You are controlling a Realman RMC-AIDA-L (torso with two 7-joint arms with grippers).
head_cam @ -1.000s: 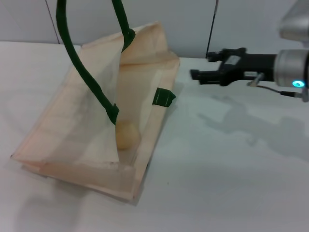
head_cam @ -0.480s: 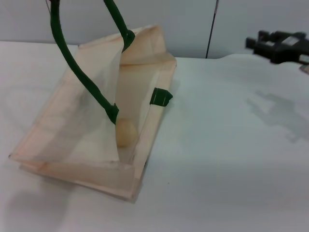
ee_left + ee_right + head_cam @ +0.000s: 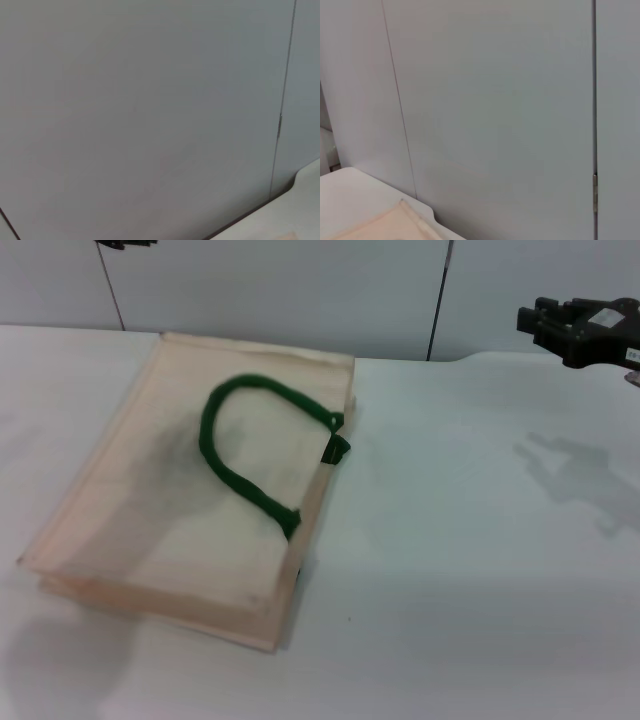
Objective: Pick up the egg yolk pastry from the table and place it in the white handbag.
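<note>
Look at the head view: the white handbag (image 3: 185,505) lies flat on the white table (image 3: 470,590), toward the robot's left, with one dark green handle (image 3: 245,455) resting in a loop on its upper face and a green tab (image 3: 337,448) at its right edge. You cannot see the egg yolk pastry anywhere; the bag's top panel is closed down flat, so whatever is inside is hidden.

Your right gripper (image 3: 545,328) hangs at the far right of that view, raised above the table and well apart from the bag. Its dark fingers point toward the robot's left. Nothing shows between them and they touch nothing, but you cannot tell how wide the jaws stand from this angle.

Of your left gripper (image 3: 128,243) only a dark sliver shows at the top edge of the head view, above the far end of the bag; its jaws cannot be read.

The left wrist view gives you the grey wall panel (image 3: 140,115) and a corner of the table. The right wrist view shows the same wall and a corner of the bag.
</note>
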